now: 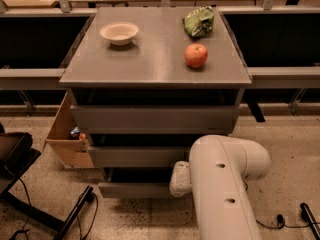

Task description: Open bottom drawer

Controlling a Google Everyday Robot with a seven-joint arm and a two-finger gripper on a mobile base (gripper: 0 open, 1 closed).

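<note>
The grey cabinet (155,59) has three flat handle-less drawer fronts. The bottom drawer (132,189) is the lowest and narrowest front, just above the floor. My white arm (222,184) reaches in from the lower right. The gripper (179,179) is at the right part of the bottom drawer front, mostly hidden behind the arm's wrist. The two wider drawer fronts sit above it.
On the cabinet top are a white bowl (119,33), a red apple (196,55) and a green bag (199,22). A cardboard box (67,134) stands left of the cabinet. A black chair base (20,184) and cables lie on the floor at the left and lower right.
</note>
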